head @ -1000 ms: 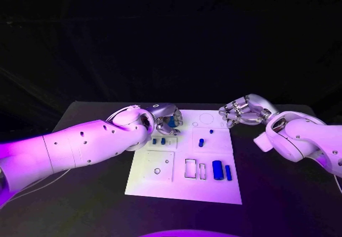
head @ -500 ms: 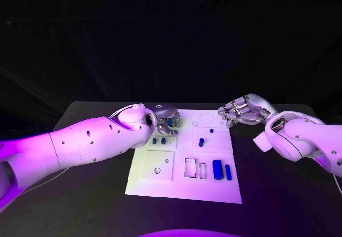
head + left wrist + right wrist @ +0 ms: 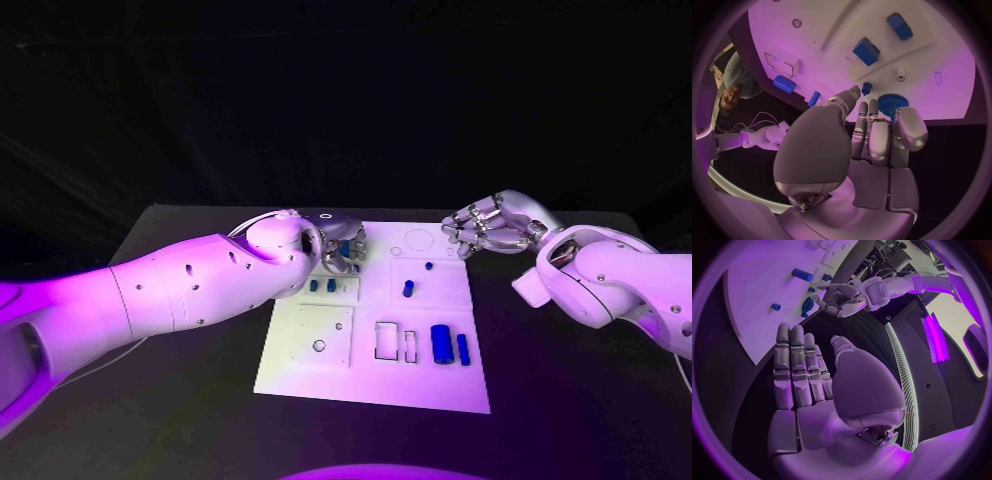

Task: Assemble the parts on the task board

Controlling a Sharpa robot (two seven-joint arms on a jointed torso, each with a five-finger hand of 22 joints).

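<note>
Task board (image 3: 325, 365) white, flat, dotted with small blue parts (image 3: 440, 344).

Black table (image 3: 173, 400): carried one white task board (image 3: 368, 385), lying flat at its middle, small blue parts (image 3: 440, 343) on it.

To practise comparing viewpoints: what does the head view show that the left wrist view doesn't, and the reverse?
Head view alone: the white left arm. Left wrist view alone: a blue gear at the left hand's fingertips; whether they grip it is unclear. Both: the board, two blue blocks, two cylinders and a small peg.
</note>
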